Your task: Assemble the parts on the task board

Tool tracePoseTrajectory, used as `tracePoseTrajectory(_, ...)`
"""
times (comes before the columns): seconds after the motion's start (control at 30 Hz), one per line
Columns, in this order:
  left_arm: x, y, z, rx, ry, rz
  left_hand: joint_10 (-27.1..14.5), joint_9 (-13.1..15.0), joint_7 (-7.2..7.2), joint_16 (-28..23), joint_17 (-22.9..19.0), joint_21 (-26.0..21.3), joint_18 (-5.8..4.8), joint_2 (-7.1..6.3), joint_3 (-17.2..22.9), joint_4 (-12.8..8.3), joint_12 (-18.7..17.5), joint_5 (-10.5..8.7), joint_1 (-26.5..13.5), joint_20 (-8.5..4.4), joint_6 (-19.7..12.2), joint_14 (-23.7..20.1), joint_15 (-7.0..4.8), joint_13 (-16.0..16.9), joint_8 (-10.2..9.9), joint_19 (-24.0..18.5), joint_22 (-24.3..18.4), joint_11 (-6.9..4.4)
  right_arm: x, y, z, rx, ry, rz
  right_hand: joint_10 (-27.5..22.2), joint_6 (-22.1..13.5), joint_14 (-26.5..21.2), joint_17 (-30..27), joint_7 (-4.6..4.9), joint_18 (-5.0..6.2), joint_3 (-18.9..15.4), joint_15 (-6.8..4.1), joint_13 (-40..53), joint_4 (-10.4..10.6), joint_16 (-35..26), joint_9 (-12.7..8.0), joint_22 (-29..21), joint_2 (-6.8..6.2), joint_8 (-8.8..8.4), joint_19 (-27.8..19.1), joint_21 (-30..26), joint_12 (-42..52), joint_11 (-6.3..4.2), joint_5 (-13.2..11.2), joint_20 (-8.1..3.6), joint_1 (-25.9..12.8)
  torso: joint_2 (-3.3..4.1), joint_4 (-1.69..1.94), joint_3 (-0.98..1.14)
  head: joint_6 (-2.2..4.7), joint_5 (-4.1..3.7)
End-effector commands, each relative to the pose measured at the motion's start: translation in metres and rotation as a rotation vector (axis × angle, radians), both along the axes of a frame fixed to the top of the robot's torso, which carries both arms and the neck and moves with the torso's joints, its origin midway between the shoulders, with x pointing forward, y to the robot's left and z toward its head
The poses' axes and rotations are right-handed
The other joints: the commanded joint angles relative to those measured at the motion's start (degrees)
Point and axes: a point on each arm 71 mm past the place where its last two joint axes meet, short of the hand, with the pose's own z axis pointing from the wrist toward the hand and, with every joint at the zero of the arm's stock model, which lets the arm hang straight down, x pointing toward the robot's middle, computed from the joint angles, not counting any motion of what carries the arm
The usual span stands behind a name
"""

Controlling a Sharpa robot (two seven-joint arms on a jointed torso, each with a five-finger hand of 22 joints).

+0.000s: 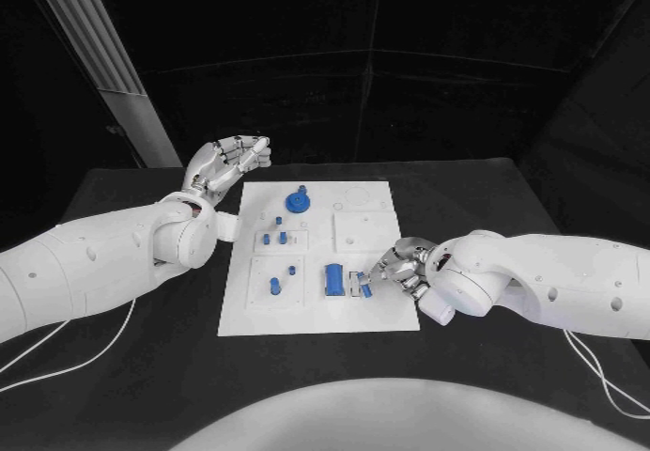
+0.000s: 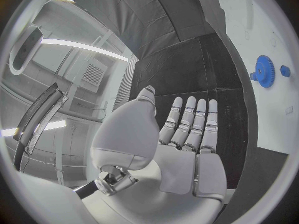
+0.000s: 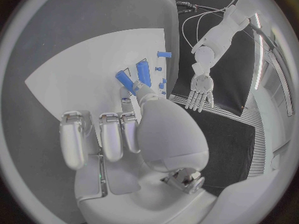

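Head view: right hand [image 1: 390, 269] pinches a small blue part [image 1: 364, 287] beside upright blue block [image 1: 333, 279] (likely for seating); left hand [image 1: 227, 160] flat, empty, clear of task board [image 1: 373, 319].

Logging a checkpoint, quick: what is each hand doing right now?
Left hand: open, holding nothing.
Right hand: pinching a small blue part.

Left robot hand [image 2: 187, 134] open, fingers [image 2: 193, 117] straight and side by side above the black counter [image 2: 187, 69], holding nothing; beyond it the white task board [image 2: 274, 109] carries a blue gear [image 2: 264, 71] with a small blue part [image 2: 284, 70] just beside.
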Motion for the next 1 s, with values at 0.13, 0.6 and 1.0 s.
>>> tracePoseTrajectory(0.13, -0.0024, -0.0003, 0.0119, -0.053, -0.15, -0.017, -0.44, -0.08, 5.03, 0.07, -0.07, -0.33, -0.37, 0.52, -0.22, 0.0, 0.31, 0.29, 0.03, -0.09, -0.04, -0.34, 0.14, -0.09, 0.3, 0.09, -0.06, -0.04, 0.0007, 0.0026, 0.0002, 0.009, 0.007, 0.001, 5.97, 0.54, 5.95, 15.0, -0.01, -0.42, -0.27, 0.05, 15.03, 0.48, 0.14, -0.12, 15.09, -0.09, -0.38, 6.04, 0.18, 0.14, 0.27, -0.33, 0.05, -0.76, 0.02, 0.04, -0.01, 0.0, 0.06)
tracePoseTrajectory(0.6, -0.0025, -0.0003, 0.0119, -0.053, -0.149, -0.016, -0.45, -0.08, 5.03, 0.11, -0.13, -0.34, -0.38, 0.55, -0.24, 0.0, 0.35, 0.31, 0.07, -0.08, -0.05, -0.34, 0.14, -0.09, 0.32, 0.08, -0.07, -0.04, 0.003, 0.0065, -0.0021, -0.001, 0.021, 0.003, 5.97, 0.93, 5.95, 15.0, -0.05, -0.42, -0.71, 0.03, 15.03, 0.8, 0.14, -0.28, 15.09, -0.36, -0.78, 6.04, 0.18, 0.14, 0.24, -0.61, 0.05, -1.38, 0.01, 0.05, -0.02, 0.0, 0.08)
tracePoseTrajectory(1.0, -0.0026, -0.0002, 0.0119, -0.053, -0.149, -0.017, -0.46, -0.08, 5.03, 0.17, -0.2, -0.35, -0.38, 0.59, -0.25, -0.03, 0.39, 0.35, 0.15, -0.08, -0.06, -0.35, 0.14, -0.09, 0.35, 0.06, -0.08, -0.05, 0.0043, 0.0083, -0.0039, -0.011, 0.034, 0.004, 5.97, 1.05, 5.95, 15.0, -0.03, -0.42, -0.84, 0.02, 15.03, 1.06, 0.14, -0.38, 15.09, -0.24, -1.03, 6.04, 0.18, 0.14, 0.25, -0.79, 0.05, -1.7, -0.02, -0.07, -0.02, 0.0, 0.33)
